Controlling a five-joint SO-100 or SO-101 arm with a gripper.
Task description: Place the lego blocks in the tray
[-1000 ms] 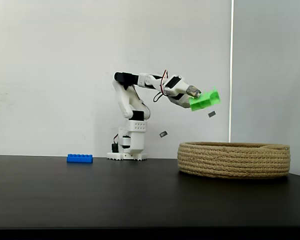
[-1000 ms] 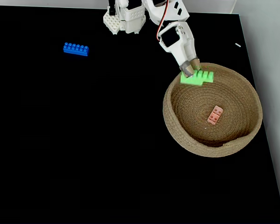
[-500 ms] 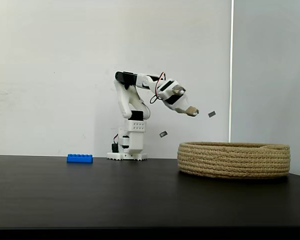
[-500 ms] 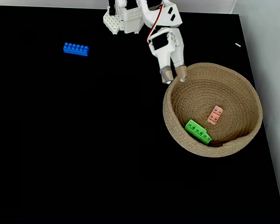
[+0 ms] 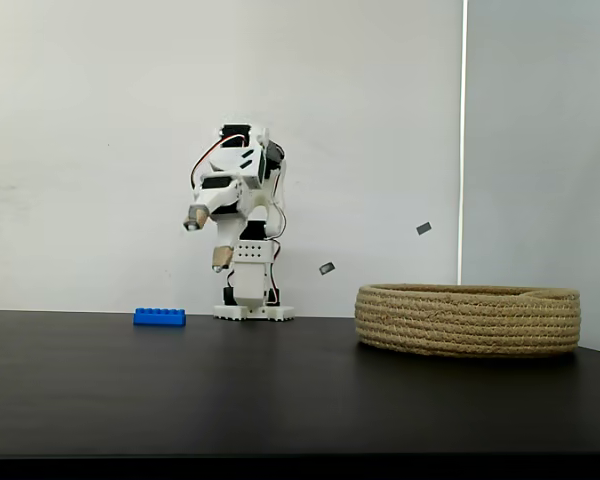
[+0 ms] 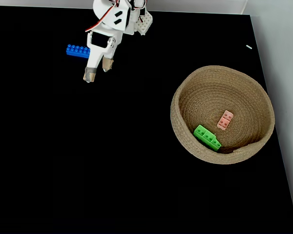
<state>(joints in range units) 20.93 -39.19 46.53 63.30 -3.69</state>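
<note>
The long blue brick lies on the black table left of the arm's base. My gripper hangs open and empty in the air, a short way right of and nearer than the blue brick in the top-down fixed view. The coiled rope tray sits at the right. Inside it lie the green brick near the front wall and the pale pink brick near the middle. The side fixed view hides both behind the tray's wall.
The white arm base stands at the table's far edge. The table's right edge runs just past the tray. A white wall stands close behind.
The green brick left my gripper and landed in the tray. The arm then swung from over the tray's rim to the left, and now hangs open near the blue brick.
</note>
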